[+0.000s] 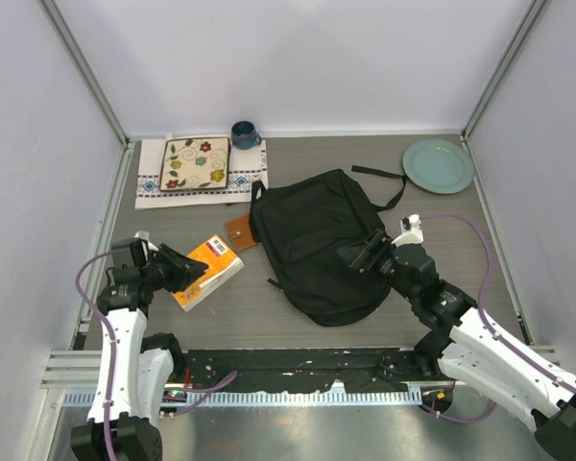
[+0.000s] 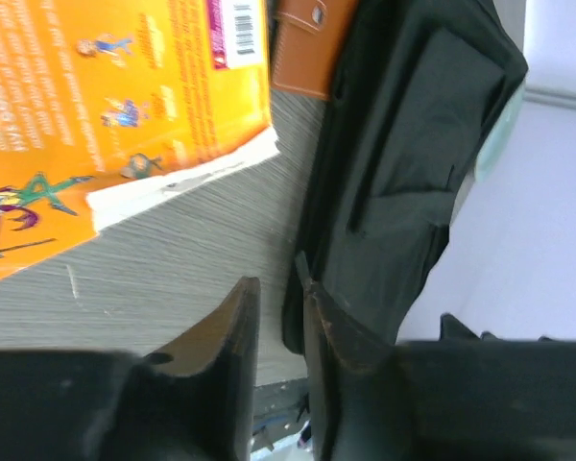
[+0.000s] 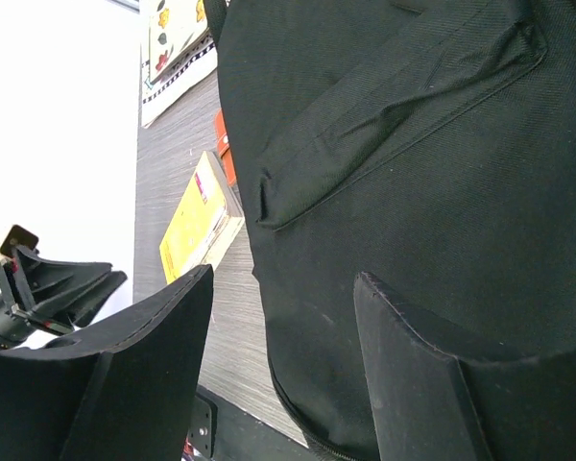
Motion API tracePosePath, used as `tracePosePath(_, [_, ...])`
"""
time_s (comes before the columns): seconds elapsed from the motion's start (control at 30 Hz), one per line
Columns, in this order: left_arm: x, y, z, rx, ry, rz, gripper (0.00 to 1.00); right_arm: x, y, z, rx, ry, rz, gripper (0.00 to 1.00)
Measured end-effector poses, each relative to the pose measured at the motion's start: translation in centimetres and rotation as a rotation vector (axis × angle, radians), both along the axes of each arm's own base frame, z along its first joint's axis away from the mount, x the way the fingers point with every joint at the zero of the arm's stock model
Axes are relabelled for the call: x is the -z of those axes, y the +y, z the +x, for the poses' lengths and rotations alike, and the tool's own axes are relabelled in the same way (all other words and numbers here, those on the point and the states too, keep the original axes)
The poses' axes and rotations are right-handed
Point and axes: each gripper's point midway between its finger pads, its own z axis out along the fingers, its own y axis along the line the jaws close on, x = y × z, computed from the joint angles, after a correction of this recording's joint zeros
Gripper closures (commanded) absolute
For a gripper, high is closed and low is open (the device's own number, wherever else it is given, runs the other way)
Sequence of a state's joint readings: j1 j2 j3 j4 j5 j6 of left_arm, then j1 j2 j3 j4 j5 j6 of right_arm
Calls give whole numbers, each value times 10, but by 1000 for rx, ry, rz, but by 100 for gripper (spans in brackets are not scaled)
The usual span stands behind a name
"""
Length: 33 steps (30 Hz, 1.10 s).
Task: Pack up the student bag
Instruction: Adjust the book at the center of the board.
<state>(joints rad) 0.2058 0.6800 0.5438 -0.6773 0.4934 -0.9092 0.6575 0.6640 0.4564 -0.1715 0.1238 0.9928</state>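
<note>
The student bag, a large black backpack, lies flat mid-table with its straps toward the back right. An orange book lies to its left, and a brown leather wallet sits at the bag's left edge. My left gripper is raised over the book's left part, holding nothing. In the left wrist view its jaws stand nearly together, with the book and the bag ahead. My right gripper is open over the bag's right side. In the right wrist view the bag fills the middle and right of the frame.
A teal plate sits at the back right. A blue mug and a floral square board on a white cloth are at the back left. Walls stand on three sides, and a black rail runs along the front.
</note>
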Motion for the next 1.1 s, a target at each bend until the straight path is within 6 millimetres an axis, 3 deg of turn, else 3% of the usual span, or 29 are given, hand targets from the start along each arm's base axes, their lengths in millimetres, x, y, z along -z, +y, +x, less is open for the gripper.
tracePosePath(0.1, [-13, -13, -1, 54, -10, -9, 29, 1, 2, 0, -6, 3, 2, 34])
tracePosePath(0.2, [-45, -11, 6, 81, -92, 53, 21, 2, 4, 0, -12, 9, 4, 35])
tracePosePath(0.3, [-79, 3, 26, 73, -190, 166, 20, 4, 8, 1, -29, 17, 6, 34])
tracePosePath(0.4, [-86, 18, 51, 75, -191, 260, 18, 7, 17, 2, -55, 43, -7, 34])
tracePosePath(0.47, [-72, 33, 76, 71, -131, 334, 18, 11, 24, 1, -83, 61, -20, 34])
tracePosePath(0.6, [-11, 68, 105, 42, 76, 478, 17, 17, 41, -6, -151, 86, -46, 34])
tracePosePath(0.7, [18, 86, 106, 6, 185, 550, 16, 19, 55, -13, -204, 89, -55, 34])
tracePosePath(0.83, [35, 103, 110, -66, 205, 618, 14, 22, 79, -22, -285, 100, -73, 34])
tracePosePath(1.1, [102, 103, 105, -67, 328, 590, 17, 36, 117, -37, -408, 119, -85, 34])
